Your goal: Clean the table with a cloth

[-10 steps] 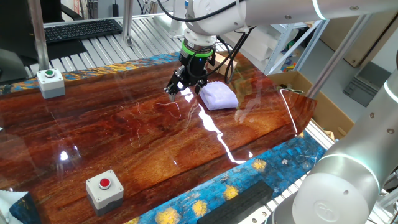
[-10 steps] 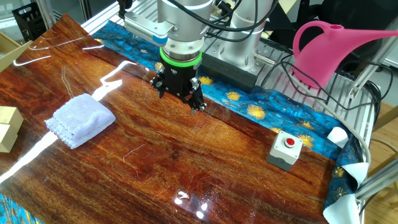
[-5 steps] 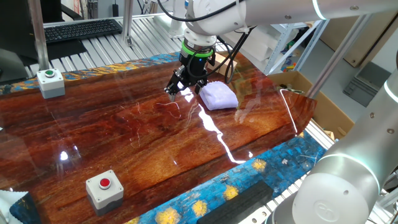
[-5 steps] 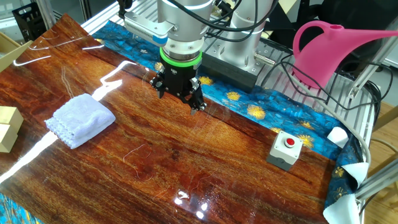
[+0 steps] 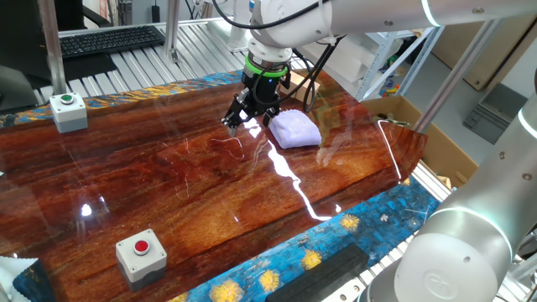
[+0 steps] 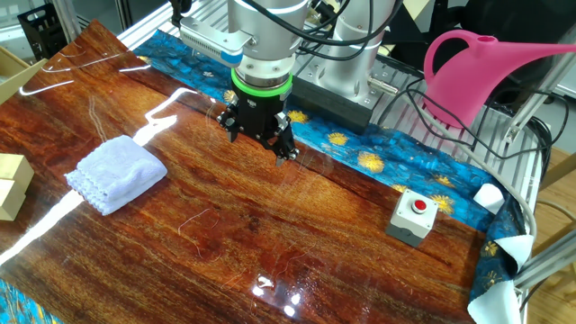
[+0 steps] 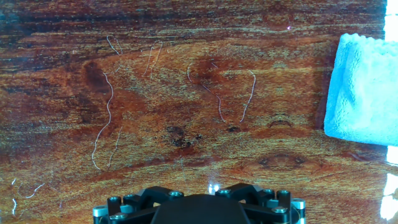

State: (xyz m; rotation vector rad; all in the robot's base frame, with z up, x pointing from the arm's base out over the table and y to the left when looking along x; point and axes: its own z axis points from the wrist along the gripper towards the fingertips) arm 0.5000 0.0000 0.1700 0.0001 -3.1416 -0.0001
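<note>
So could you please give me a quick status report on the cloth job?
Gripper open, empty, above the table. Cloth folded on the wood beside it, untouched. Nothing between them.

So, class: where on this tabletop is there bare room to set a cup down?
Bare wood lies between the cloth and the red-button box, in front of the open gripper. It is clear of the small blocks at the edge of the table.

The gripper (image 5: 243, 116) hangs over the table (image 5: 168, 193), pointing down, jaws wide apart and holding nothing. The cloth (image 5: 294, 130) lies on the wood just beside it, at about three o'clock, not touching.
</note>
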